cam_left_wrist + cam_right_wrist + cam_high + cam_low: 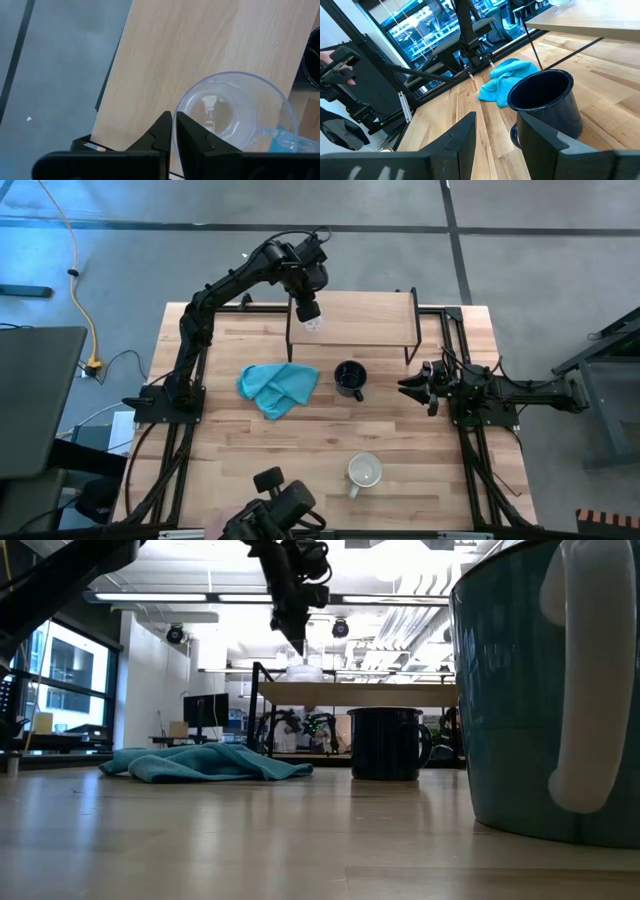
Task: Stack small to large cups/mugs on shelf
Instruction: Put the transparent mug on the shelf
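Glass is the first piece in play: the small clear glass cup (227,112) is sitting on the shelf (365,320), near the end at the table's ten o'clock in the high view. By my judgement the task is only beginning, since the black mug (349,379) and the teal mug with the white inside (363,471) are both standing on the surface (420,460), one near the centre, the other toward six o'clock, and nothing is nested yet.

Directly above the glass, the left gripper (174,131) is hovering with its fingers (192,137) pinched together; the cup's rim is lying between the tips, clasped.

At three o'clock the right gripper (495,135) is waiting low over the surface, fingers spread apart, facing the black mug. A blue cloth (277,387) is lying at nine o'clock of that mug.
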`<act>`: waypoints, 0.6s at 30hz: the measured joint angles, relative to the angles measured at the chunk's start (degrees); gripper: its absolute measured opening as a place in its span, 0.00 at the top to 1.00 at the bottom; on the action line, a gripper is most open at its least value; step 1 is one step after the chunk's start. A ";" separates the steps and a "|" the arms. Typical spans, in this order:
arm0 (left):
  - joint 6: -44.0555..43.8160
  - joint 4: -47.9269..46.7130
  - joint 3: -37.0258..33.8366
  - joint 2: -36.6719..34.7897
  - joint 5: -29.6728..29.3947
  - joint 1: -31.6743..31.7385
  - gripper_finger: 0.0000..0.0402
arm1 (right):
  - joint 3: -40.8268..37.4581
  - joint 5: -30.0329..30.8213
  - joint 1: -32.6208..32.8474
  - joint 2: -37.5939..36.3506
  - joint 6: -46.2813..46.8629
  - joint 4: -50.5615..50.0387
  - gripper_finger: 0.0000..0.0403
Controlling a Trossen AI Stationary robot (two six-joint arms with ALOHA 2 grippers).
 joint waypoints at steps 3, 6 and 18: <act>0.32 1.14 0.01 0.23 -0.01 0.00 0.96 | 0.00 0.00 0.00 0.00 0.00 0.00 0.67; 0.99 1.43 -0.05 0.72 -0.41 0.00 0.96 | 0.00 0.00 0.00 0.00 0.00 0.02 0.67; 4.20 3.21 0.14 2.43 -1.41 -0.04 0.96 | 0.00 -0.03 0.00 0.74 0.97 0.01 0.67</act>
